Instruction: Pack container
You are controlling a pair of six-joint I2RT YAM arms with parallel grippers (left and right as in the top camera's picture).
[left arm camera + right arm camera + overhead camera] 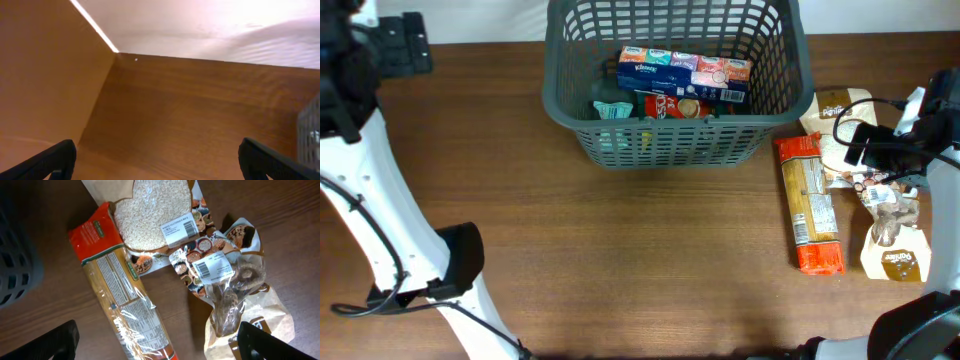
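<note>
The dark grey lattice container (575,110) stands at the back centre and holds a tissue multipack (682,72), a red packet (672,104) and a teal item (613,109). Its edge shows in the right wrist view (15,265). My right gripper (157,342) is open, above the spaghetti packet (127,305), rice bag (152,215) and dried mushroom packet (230,295). These lie right of the container: spaghetti packet (810,205), rice bag (835,110), mushroom packet (890,205). My left gripper (157,162) is open and empty over bare table at the far left.
The mushroom packet has a beige end, also in the right wrist view (265,325). The rice bag and mushroom packet each have a patterned end. The table's back edge (95,25) runs near the left gripper.
</note>
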